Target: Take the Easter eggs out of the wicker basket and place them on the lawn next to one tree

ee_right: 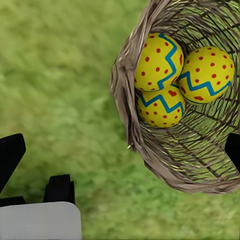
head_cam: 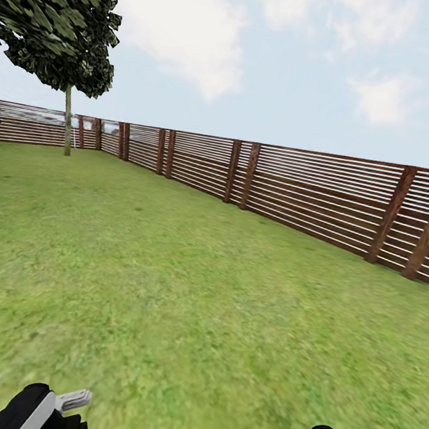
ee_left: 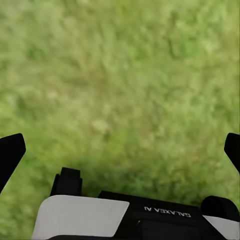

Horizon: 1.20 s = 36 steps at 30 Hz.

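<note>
Eggs (ee_right: 170,80): three, all yellow with red dots and blue zigzags, touching each other inside one wicker basket (ee_right: 150,160) on the grass (head_cam: 179,293). Right gripper (ee_right: 120,145) hangs above it, fingers spread wide, empty. Left gripper (ee_left: 120,145) also spread wide over bare grass. Farther off, one slatted wooden fence (head_cam: 303,191), one tree (head_cam: 67,114) beside it.

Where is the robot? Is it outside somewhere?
Yes, it looks like a fenced garden or backyard. Green lawn stretches all around, a brown slatted wooden fence runs along the edge, and a leafy tree stands in the far corner under a cloudy sky. A wicker basket holding Easter eggs sits on the grass.
</note>
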Available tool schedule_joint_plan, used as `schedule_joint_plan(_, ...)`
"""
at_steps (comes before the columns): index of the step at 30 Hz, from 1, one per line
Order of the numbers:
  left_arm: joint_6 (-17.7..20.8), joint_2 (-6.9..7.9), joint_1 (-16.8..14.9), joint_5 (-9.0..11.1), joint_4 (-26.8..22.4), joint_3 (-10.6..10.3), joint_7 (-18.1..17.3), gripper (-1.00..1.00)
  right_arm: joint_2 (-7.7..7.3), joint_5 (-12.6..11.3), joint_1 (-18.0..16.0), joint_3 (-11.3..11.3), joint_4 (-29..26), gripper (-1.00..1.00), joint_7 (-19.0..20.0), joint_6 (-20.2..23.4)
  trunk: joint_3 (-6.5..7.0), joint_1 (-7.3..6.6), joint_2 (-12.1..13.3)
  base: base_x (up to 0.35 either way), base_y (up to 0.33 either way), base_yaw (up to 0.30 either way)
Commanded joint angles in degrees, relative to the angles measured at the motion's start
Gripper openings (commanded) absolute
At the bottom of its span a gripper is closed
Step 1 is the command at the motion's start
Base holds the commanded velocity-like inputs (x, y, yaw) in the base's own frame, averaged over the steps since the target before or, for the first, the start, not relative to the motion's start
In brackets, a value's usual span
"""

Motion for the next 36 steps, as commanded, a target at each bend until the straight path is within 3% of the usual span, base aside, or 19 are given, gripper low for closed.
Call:
schedule_joint_plan(1,0.23,0.02,-0.03,0.62,-0.1,0.04,0.49,1.0,-0.02,0.39,-0.03,0.07,-0.06,1.0,0.15,0.26,-0.25,0.22,-0.45,0.0,0.0,0.0)
schedule_joint_plan(8,0.23,0.32,-0.03,0.56,-0.24,0.07,0.48,1.0,-0.03,0.39,-0.03,0.06,-0.06,1.0,0.15,0.26,-1.51,1.76,-3.26,0.0,0.0,0.0)
schedule_joint_plan(11,0.23,0.73,-0.03,0.48,-0.54,0.11,0.48,1.0,-0.03,0.39,-0.03,0.06,-0.06,1.0,0.16,0.26,-1.51,1.76,-3.26,0.0,0.0,0.0)
schedule_joint_plan(17,0.31,4.1,-0.03,0.55,-0.92,0.16,0.34,1.0,-0.03,0.39,-0.02,0.06,-0.06,1.0,0.11,0.26,-1.51,1.76,-3.26,0.0,0.0,0.0)
schedule_joint_plan(20,0.24,5.1,-0.03,0.54,-0.96,0.14,0.34,1.0,-0.03,0.39,-0.02,0.06,-0.06,1.0,0.15,0.26,-1.51,1.76,-3.26,0.0,0.0,0.0)
schedule_joint_plan(36,0.23,5.18,-0.03,0.54,-1.01,0.13,0.36,1.0,-0.04,0.44,-0.03,0.06,-0.06,1.0,0.16,0.26,-4.02,4.83,-8.87,0.0,0.0,0.0)
